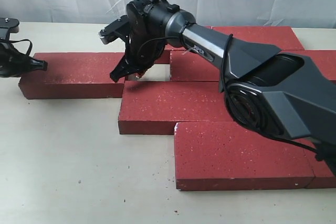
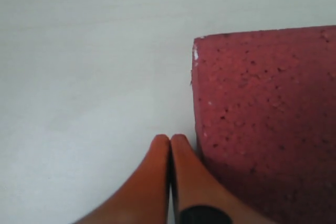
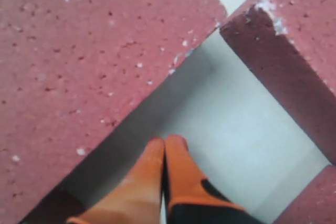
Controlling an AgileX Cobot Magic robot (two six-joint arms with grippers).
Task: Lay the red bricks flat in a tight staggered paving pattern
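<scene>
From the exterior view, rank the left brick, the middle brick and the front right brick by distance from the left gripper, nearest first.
1. Left brick, its end right beside the left gripper.
2. Middle brick, centre of the paving.
3. Front right brick, foreground, far right.

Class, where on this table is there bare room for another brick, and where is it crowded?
Widest free patch: bare table in front of the leftmost brick, left of the nearest brick. The small gap between bricks holds the right gripper. The right side is crowded.
</scene>
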